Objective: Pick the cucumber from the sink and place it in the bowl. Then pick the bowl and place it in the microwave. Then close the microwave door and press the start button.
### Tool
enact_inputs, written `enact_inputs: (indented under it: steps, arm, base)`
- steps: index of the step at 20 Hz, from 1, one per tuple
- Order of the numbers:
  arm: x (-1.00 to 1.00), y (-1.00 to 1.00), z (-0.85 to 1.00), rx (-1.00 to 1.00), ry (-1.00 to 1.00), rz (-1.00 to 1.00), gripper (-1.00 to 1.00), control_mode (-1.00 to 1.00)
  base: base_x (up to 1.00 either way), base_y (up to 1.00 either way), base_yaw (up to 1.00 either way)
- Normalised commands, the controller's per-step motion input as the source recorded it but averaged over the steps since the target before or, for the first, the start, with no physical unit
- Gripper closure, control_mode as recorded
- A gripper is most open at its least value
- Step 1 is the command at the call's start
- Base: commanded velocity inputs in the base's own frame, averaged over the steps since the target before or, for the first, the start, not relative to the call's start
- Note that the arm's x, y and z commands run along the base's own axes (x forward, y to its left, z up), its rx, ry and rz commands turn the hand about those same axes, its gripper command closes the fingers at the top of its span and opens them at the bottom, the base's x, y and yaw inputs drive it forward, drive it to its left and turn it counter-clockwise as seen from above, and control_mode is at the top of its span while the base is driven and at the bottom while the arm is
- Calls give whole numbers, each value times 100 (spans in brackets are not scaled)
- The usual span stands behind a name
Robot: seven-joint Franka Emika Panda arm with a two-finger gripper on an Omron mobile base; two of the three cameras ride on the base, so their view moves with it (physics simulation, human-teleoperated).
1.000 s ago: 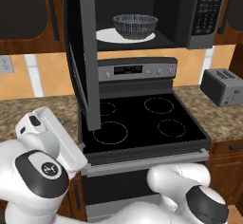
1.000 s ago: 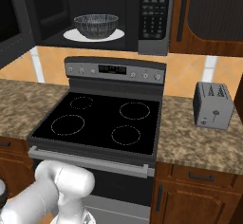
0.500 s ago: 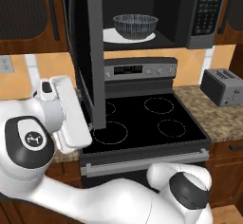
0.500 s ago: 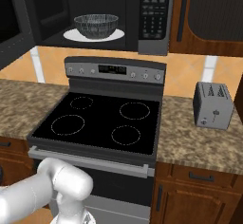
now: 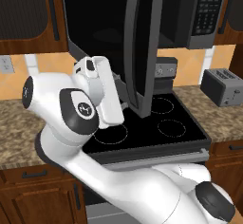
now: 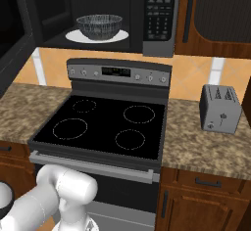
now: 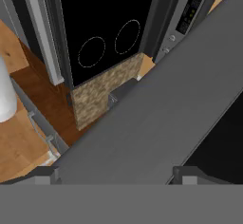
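Here the end effector [image 5: 124, 105] is pressed against the microwave door [image 5: 142, 47]; it is still partway open. The push should be kept steady and square until the door latches. At 11 o'clock in the right base view, the ribbed dark grey bowl [image 6: 99, 26] is seen inside the microwave [image 6: 159, 17].

Large dark glass microwave door [image 5: 142, 47] with grey steel frame swings partway shut, now hiding the ribbed dark grey bowl in left base view. White arm rises beside it.
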Motion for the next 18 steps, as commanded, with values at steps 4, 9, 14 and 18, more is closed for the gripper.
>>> enact_inputs:
  steps: [4, 9, 14, 18]
  arm:
    - [96, -100, 23, 8, 0, 0, -100, -100]
    - [100, -100, 0, 5, 4, 1, -100, -100]
    - [100, -87, 4, 10, 3, 11, -100, -100]
    - [100, -63, 3, 16, 4, 20, -100, -100]
  base:
    - [0, 0, 0]
    - [0, 0, 0]
    - [0, 0, 0]
    - [0, 0, 0]
